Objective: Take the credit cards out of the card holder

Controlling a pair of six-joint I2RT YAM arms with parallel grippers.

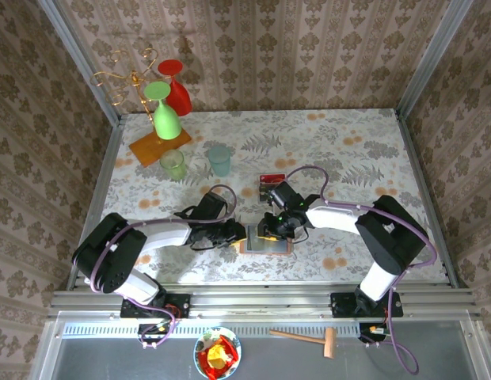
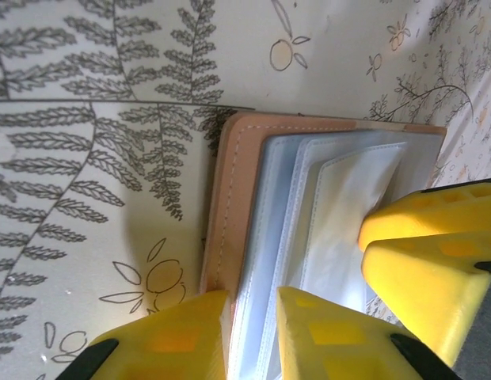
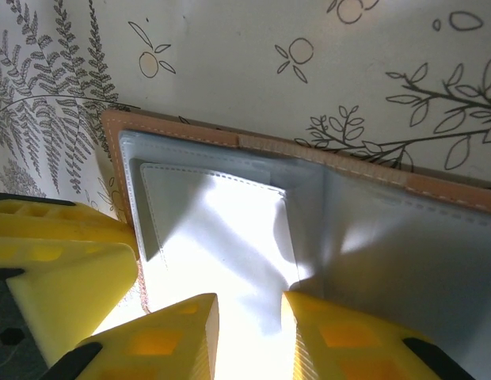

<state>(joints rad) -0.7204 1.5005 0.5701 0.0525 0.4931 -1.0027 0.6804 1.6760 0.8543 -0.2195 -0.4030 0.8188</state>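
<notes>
- Salmon-tan, leather-like holder (image 1: 263, 247) lies open at the lower centre of the overhead frame, on a table (image 1: 348, 142) whose cream top is printed with ferns and orange fruit.
- Its cover is smooth, with rounded corners and a line of pale stitching along the edge. Inside, grey-blue translucent pockets overlap in flat rectangular layers, each hemmed with fine stitches.
- Its long axis runs left to right across the overhead frame, pockets facing up, one half toward each arm.
- Left gripper (image 2: 253, 328), with blocky yellow plastic fingers (image 2: 166, 344), is part open over one edge of the holder. At the bottom of its wrist view, one finger sits outside the tan cover and the other on the pocket layers.
- Right gripper (image 3: 249, 321) is closed to a narrow gap on a pale pocket leaf at the bottom centre of its wrist view. The leaf is creased and glares white under the light.
- One roughly square, box-like red and dark object stands on the table, above the holder in the overhead frame and apart from it. Its print is too small to read.
</notes>
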